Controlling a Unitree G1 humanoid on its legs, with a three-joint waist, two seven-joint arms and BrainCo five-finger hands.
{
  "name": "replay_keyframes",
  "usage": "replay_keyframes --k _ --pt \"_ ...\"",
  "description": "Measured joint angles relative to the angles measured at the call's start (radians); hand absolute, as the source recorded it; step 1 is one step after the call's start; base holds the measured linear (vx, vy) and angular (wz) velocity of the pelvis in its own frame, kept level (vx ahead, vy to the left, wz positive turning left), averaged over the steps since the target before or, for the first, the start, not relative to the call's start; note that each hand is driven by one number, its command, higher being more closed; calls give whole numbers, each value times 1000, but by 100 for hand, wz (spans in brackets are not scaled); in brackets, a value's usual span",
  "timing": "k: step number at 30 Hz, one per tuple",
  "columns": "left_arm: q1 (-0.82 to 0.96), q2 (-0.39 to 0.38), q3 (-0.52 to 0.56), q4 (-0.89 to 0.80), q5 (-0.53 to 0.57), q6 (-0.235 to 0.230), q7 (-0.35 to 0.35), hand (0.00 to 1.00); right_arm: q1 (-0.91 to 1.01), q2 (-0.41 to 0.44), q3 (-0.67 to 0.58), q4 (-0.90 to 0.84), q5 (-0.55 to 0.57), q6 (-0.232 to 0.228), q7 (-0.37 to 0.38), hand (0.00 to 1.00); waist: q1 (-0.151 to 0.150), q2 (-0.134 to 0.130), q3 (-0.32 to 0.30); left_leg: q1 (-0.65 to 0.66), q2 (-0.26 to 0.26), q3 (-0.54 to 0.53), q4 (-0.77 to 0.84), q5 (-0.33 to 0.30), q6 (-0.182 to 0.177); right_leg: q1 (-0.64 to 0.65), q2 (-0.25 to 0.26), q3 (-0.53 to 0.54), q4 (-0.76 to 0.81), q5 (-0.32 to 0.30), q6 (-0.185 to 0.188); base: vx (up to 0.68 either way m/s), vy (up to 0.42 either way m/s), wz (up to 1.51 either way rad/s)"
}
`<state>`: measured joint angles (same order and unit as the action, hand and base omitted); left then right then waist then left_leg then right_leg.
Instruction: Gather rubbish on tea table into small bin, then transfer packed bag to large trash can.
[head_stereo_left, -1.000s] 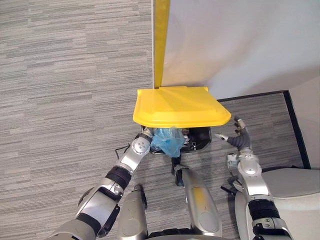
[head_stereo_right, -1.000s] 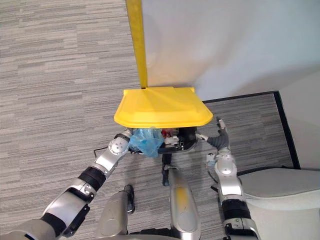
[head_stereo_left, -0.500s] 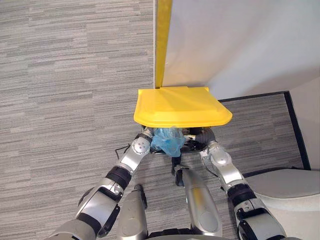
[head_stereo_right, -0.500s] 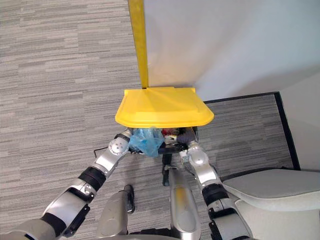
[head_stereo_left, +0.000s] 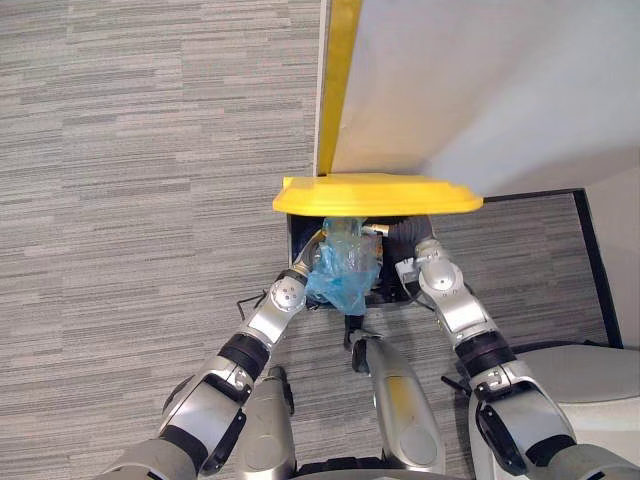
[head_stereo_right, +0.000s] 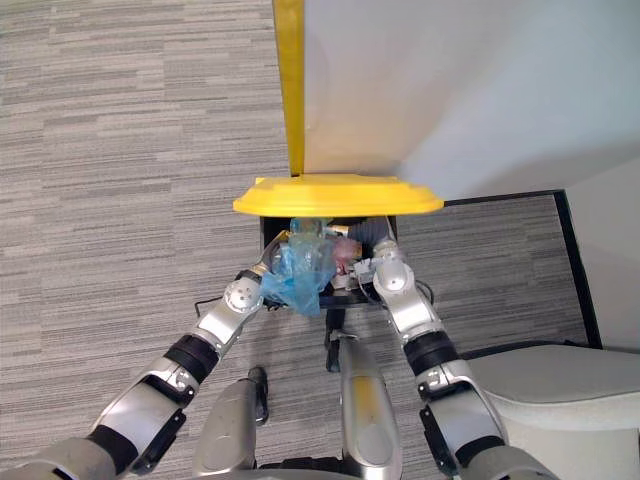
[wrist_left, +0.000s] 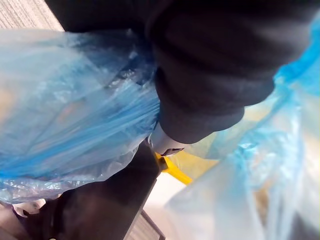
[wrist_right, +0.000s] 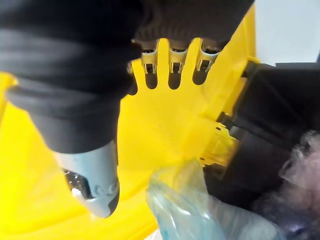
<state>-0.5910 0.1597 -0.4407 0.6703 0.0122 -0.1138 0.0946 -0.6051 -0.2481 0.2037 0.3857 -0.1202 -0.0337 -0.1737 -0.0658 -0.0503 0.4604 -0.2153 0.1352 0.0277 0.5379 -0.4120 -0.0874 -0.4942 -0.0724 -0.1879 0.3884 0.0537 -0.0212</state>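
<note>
Blue bag is hanging at left hand, grip hidden; straight-fingered right hand is propping the can's yellow lid.

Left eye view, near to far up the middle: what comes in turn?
blue bag → yellow lid → yellow strip edging the pale wall

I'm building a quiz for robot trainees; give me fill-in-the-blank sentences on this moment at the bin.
The raised lid is coloured ____.
The hand pressed flat under the lid is the robot's ____ one.
The bag by the left hand is ____ plastic.
Missing: yellow; right; blue.
</note>
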Motion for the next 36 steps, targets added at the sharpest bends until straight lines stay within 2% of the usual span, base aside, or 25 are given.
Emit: replay_keyframes --k 24,27,32,34,36 --pt "-22 -22 -22 -3 0 0 6 100 -58 -38 33 -14 5 1 3 0 -7 5 -2 -14 3 1 33 -3 -2 -5 5 5 13 2 -5 -6 -9 -1" --pt "-63 -22 -2 -2 1 1 21 100 -81 -37 43 -10 5 1 3 0 -9 14 -1 -59 13 21 79 -24 -2 -55 18 28 27 9 -15 -23 -28 -22" --pt "-65 -21 20 8 2 2 38 100 -84 -37 43 -6 5 1 3 0 -10 18 -1 -77 22 27 91 -26 -5 -70 25 27 31 11 -17 -6 -32 -6" --pt "-104 -23 21 49 21 4 44 100 -103 -38 43 -6 5 1 3 0 -12 26 0 -123 22 26 117 -31 -5 -109 22 27 43 13 -21 -33 -30 1" --pt "-146 -22 31 82 36 23 56 100 -115 -37 43 -6 5 1 3 0 -12 30 0 -169 23 22 142 -38 -6 -149 22 27 52 14 -22 -39 -35 0"
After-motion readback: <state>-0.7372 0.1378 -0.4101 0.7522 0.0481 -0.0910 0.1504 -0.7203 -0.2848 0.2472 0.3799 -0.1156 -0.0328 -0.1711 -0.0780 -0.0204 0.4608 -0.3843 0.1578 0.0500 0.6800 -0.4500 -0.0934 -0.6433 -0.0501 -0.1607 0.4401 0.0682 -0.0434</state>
